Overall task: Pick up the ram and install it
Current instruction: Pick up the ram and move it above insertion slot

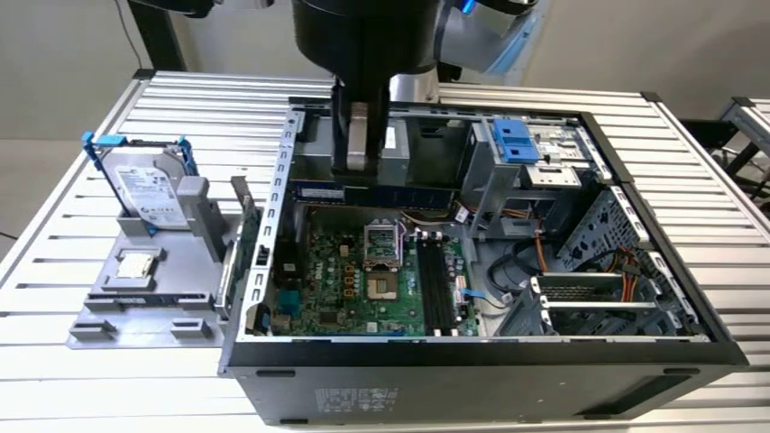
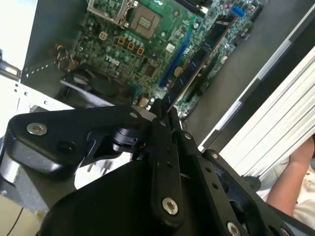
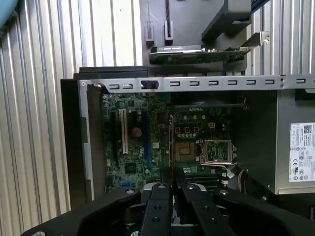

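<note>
Fingers (image 2: 161, 130) are clamped on the ram (image 2: 202, 54), flat side showing in the second wrist view. The first wrist view catches it edge-on, motherboard (image 3: 130, 147) behind it.

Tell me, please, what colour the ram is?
Dark blue-black; the ram shows best in the exterior view.

Even light fills the exterior view: the ribbed silver aluminium table (image 1: 710, 180) shines pale, while the open black computer case (image 1: 481, 383) holds shade inside. In the second wrist view one corner washes out to white; the black gripper (image 2: 165, 107) shows dull highlights, and the dark blue-black ram stick (image 2: 206, 46) glints along one edge. In the first wrist view the green motherboard (image 3: 133, 147) lies dim.
</note>
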You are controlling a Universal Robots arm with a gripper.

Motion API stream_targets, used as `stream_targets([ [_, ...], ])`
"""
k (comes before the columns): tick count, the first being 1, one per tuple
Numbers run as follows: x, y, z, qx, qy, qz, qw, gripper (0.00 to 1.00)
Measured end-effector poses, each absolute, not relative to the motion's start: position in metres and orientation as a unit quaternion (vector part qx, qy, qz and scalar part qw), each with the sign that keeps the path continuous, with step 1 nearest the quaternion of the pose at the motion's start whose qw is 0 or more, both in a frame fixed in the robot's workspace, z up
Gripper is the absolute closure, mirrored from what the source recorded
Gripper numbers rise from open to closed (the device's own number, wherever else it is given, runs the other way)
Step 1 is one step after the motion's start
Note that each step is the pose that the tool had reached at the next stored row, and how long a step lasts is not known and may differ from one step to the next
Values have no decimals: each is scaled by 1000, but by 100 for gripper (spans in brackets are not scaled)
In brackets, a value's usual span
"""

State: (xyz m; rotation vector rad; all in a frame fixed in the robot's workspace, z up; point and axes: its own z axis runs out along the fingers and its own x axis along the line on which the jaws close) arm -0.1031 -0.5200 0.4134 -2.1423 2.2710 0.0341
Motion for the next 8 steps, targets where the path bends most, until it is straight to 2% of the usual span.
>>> stream_targets([
  [8,-67,-518,413,-686,727,11,10,100],
])
